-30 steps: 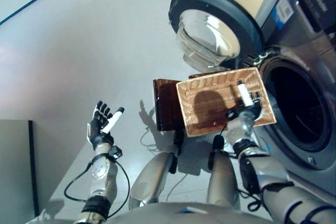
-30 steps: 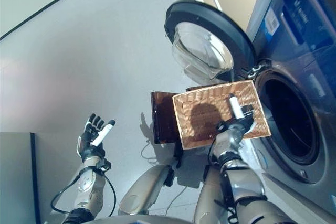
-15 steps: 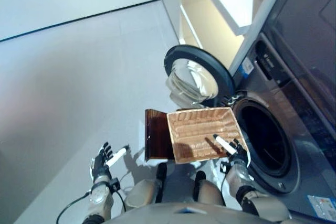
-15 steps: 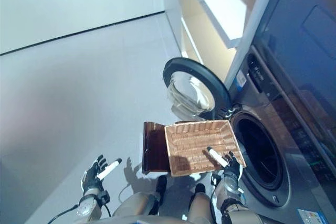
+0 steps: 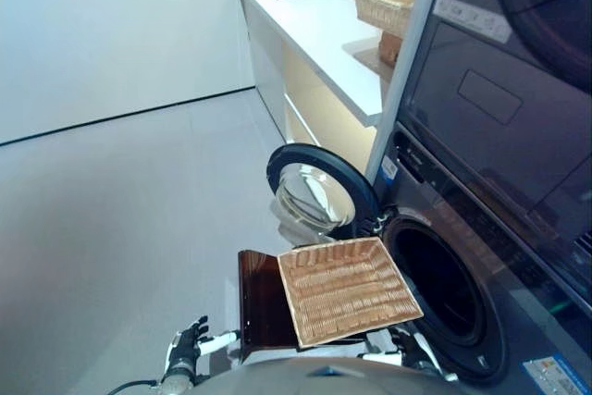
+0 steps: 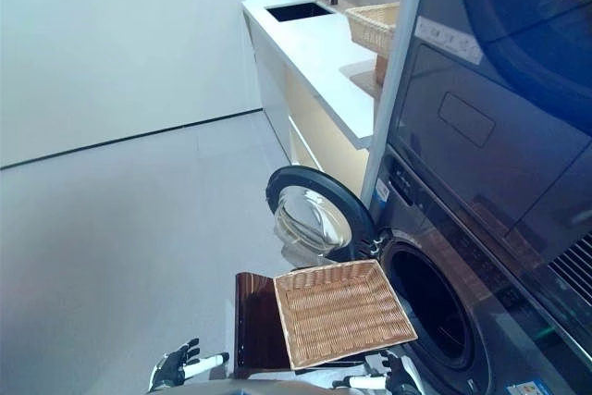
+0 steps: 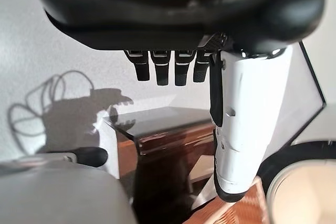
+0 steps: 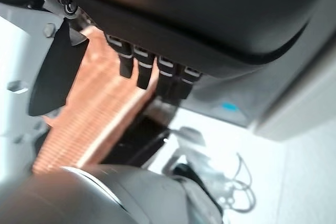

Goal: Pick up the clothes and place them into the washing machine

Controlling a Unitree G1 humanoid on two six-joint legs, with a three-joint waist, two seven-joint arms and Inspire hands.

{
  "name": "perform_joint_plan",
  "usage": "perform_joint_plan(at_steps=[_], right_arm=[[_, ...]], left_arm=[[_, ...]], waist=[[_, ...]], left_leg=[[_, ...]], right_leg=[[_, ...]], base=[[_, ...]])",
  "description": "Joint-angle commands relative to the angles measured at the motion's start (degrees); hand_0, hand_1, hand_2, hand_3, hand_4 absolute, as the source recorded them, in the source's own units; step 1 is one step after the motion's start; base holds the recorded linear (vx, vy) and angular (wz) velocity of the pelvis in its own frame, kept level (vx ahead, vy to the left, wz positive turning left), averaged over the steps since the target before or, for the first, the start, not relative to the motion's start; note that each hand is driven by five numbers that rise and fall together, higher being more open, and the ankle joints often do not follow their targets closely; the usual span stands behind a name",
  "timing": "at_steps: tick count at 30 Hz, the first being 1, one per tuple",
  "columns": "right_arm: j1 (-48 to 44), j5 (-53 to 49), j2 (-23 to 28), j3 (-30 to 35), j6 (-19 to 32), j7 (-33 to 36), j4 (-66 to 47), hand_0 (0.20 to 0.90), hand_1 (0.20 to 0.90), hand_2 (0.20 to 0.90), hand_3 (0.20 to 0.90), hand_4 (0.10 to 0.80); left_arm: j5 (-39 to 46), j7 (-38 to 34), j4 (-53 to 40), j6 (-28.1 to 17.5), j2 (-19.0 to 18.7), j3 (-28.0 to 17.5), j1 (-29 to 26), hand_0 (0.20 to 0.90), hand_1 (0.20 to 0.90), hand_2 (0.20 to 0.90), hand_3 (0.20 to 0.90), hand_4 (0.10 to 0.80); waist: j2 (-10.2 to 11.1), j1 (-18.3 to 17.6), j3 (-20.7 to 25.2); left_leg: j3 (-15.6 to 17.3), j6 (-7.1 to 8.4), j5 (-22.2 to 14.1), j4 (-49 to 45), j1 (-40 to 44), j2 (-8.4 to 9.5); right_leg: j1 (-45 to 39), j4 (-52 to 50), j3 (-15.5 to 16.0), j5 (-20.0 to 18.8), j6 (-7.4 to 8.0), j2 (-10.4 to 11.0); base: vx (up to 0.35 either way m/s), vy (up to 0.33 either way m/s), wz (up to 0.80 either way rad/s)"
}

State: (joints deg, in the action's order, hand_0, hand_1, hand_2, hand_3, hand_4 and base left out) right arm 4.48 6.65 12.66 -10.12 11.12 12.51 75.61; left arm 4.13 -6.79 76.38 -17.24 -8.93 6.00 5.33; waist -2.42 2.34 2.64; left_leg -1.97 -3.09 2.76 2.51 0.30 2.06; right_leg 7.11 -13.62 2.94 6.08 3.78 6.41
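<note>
The shallow wicker basket (image 5: 347,289) rests on the low dark brown box (image 5: 257,310) in front of the washing machine's dark drum opening (image 5: 442,295). I see bare wicker inside it and no clothes. The round door (image 5: 319,193) stands open behind the basket. My left hand (image 5: 189,352) is low at the left of the box, open and empty, with straight fingers (image 7: 165,66) and white thumb cover. My right hand (image 5: 405,354) is just below the basket's near edge, open, with its fingers (image 8: 142,69) straight over the basket's side (image 8: 97,116).
A second machine (image 5: 504,90) is stacked above the washer. A white counter (image 5: 324,30) with a sink runs along the back, and another wicker basket (image 5: 387,2) stands on it. Grey floor (image 5: 120,219) spreads to the left.
The camera has tilted up, so the counter and upper machine have come into view. My right hand, which lay on the basket's near rim, now sits below it. The basket stays on the box.
</note>
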Motion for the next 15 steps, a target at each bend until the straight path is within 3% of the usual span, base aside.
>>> perform_joint_plan(at_steps=[1,15], right_arm=[[-0.12,5.77,1.81,-1.08,-1.45,0.17,4.28,0.9,0.9,0.9,0.9,0.8],[-1.3,3.02,1.94,0.23,-1.68,0.14,5.15,0.9,0.9,0.9,0.9,0.8]], left_arm=[[-2.83,2.61,3.14,0.28,-0.98,-0.35,-2.06,0.9,0.9,0.9,0.9,0.8],[-3.69,3.94,2.21,0.95,-0.36,1.38,-2.12,0.9,0.9,0.9,0.9,0.8]], waist=[[2.42,0.35,1.53],[2.59,0.03,2.47]], left_leg=[[0.15,3.43,-2.44,-0.33,-0.48,0.87],[0.26,3.49,-2.98,-0.37,1.08,0.05]], right_leg=[[-8.2,11.29,0.93,-5.7,1.62,2.32],[-9.54,11.74,0.89,-5.06,1.53,1.81]], base=[[0.069,-0.02,-0.05],[0.004,-0.011,0.0]])
